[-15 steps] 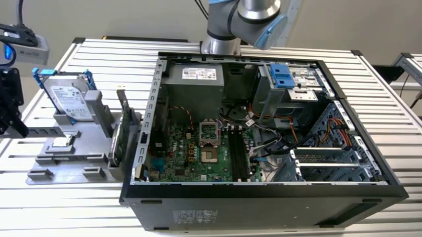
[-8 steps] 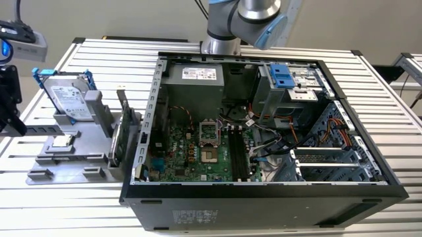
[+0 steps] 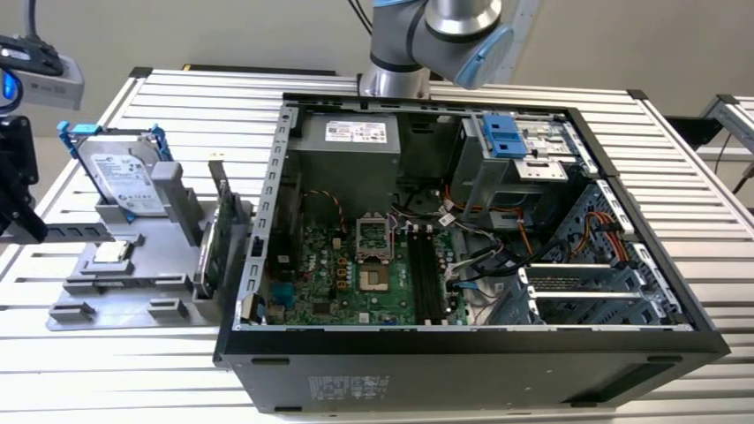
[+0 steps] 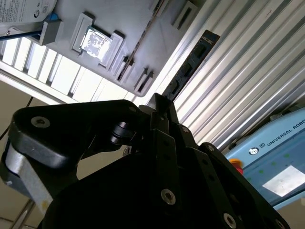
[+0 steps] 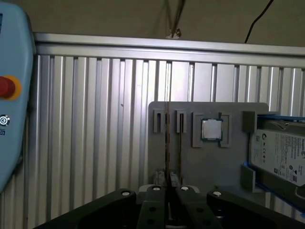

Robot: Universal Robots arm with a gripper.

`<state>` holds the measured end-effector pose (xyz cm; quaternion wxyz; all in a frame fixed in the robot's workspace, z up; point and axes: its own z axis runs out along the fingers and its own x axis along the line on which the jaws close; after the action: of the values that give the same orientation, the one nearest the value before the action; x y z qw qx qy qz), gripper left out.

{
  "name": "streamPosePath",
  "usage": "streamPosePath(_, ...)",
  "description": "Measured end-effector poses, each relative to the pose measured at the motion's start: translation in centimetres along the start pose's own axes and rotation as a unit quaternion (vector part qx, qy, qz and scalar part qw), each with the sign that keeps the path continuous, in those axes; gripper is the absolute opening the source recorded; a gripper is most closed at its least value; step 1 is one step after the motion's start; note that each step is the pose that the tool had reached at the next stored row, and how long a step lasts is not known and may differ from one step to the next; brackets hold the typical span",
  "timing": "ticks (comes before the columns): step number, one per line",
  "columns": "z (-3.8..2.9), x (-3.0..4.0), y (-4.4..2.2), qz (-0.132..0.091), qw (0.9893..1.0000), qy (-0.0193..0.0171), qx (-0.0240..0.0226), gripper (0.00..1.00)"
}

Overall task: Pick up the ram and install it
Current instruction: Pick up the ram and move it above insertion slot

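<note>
Black gripper (image 5: 167, 187) clenched on one ram (image 4: 193, 59), one hard drive (image 3: 124, 172) on holder (image 3: 112, 284)

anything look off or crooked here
Nothing stands out. The ram sits straight in the jaws of the gripper, in line with them. The CPU lies flat in its pocket on the gray holder, beside the hard drive. I see no damage.

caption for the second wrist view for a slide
The gripper holds the ram above the slatted table, grey parts tray nearby.
</note>
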<state>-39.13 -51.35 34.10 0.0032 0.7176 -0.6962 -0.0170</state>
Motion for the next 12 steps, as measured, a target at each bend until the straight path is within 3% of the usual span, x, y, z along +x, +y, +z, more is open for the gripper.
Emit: streamPosePath(12, -0.65, -0.01, 0.02, 0.0, 1.0, 0.0, 0.0001, 0.0)
